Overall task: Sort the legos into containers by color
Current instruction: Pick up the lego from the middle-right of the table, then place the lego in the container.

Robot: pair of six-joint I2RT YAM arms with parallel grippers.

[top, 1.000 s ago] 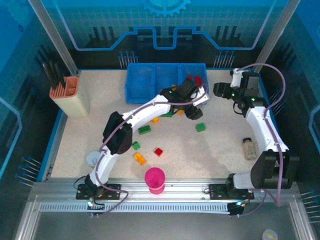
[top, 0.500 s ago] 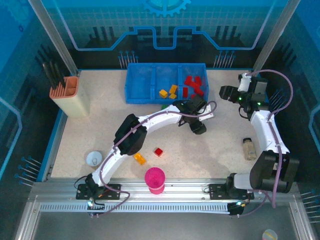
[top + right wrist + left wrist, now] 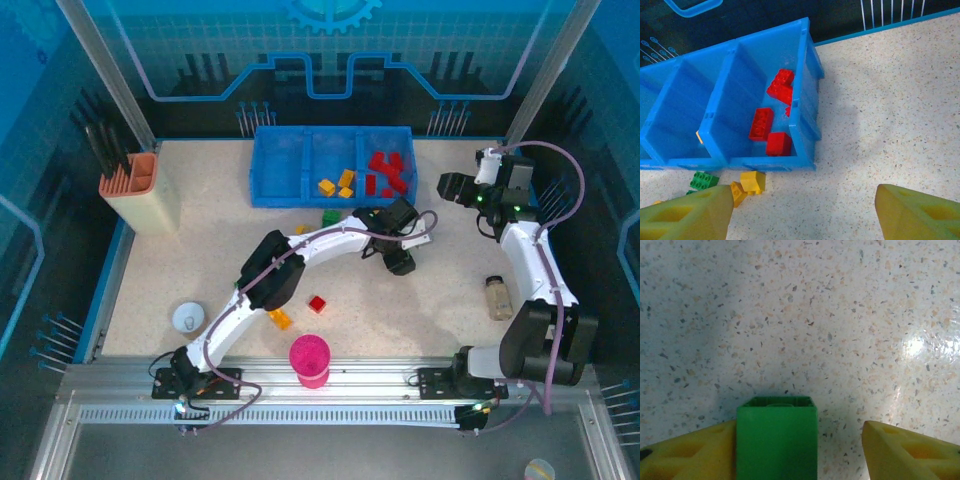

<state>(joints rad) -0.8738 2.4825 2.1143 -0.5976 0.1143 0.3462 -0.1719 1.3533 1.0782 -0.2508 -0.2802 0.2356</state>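
A green lego (image 3: 776, 440) sits on the table between the fingers of my left gripper (image 3: 799, 442). It touches the left finger (image 3: 690, 452), and a gap separates it from the right finger (image 3: 910, 450). In the top view, my left gripper (image 3: 399, 262) is low over the table, in front of the blue tray (image 3: 262, 165). The middle container holds orange-yellow legos (image 3: 338, 184) and the right container holds red legos (image 3: 385, 170). My right gripper (image 3: 450, 187) hangs open and empty beside the tray's right end (image 3: 807, 100), above bare table (image 3: 802, 212).
Loose legos lie around: a green one (image 3: 331, 217) and yellow ones (image 3: 752, 181) by the tray front, a red one (image 3: 317, 304), an orange one (image 3: 280, 320). A pink cup (image 3: 309, 360), a peach tool holder (image 3: 140, 190), a white disc (image 3: 187, 318) and a small bottle (image 3: 497, 297) also stand on the table.
My left gripper swung from the tray's front edge out to the green lego and came down around it, its jaws narrowing. The right gripper moved only slightly to the right.
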